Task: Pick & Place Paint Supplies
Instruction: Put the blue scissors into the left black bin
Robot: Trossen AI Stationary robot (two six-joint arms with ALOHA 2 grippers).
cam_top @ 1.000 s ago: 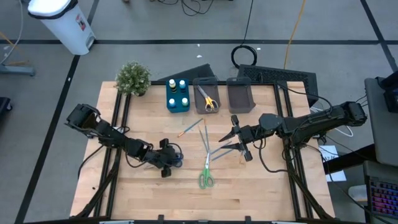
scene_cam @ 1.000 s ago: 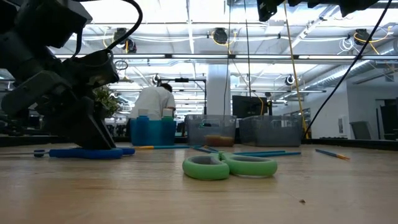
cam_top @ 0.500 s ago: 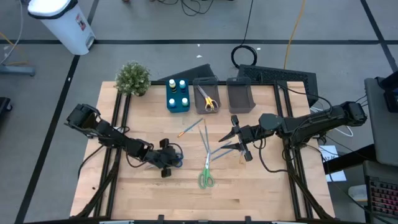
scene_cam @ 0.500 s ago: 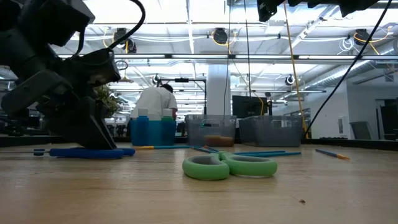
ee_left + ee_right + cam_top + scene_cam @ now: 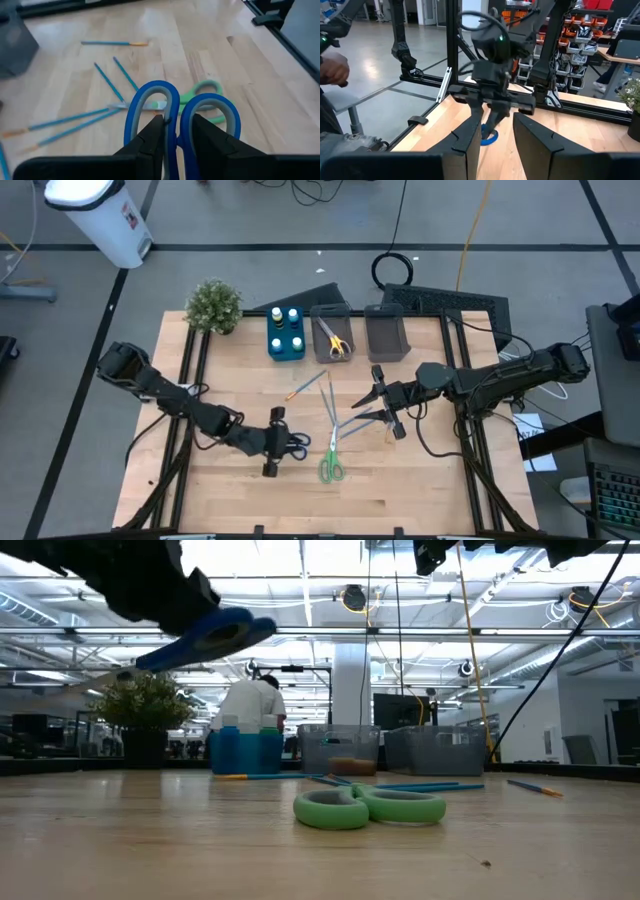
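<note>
My left gripper [image 5: 283, 442] [image 5: 177, 122] hangs above the table's middle, shut on blue-handled scissors [image 5: 298, 442] [image 5: 208, 635] that are lifted clear. Green-handled scissors [image 5: 331, 467] [image 5: 370, 808] [image 5: 206, 91] lie flat on the table just to the right of it. Several thin blue brushes [image 5: 331, 405] [image 5: 107, 82] lie flat farther back. My right gripper [image 5: 372, 405] [image 5: 501, 131] is open above the brushes' right ends and touches nothing. Its wrist view shows the left arm with the blue scissors [image 5: 489, 138]. My left gripper holds the blue scissors by the handle, where the two finger loops meet [image 5: 176, 120], pinched between its two fingers [image 5: 154, 135]. The fingers come slanting from the table's left. The loops stick out past the fingertips. The scissors are clear of the table and tilted; the blades show below the gripper.
At the far edge stand a blue bin with small bottles [image 5: 286, 335], a grey bin holding scissors [image 5: 332, 336], another grey bin [image 5: 387, 335] and a potted plant [image 5: 213, 306]. The near strip of the tabletop [image 5: 400, 490] is bare wood. A person stands in the room behind [image 5: 250, 705].
My left gripper has risen and moved toward the table's right, toward the green scissors. The blue scissors, lying on the table a second ago, are now lifted clear and tilted. The right arm has kept still.
</note>
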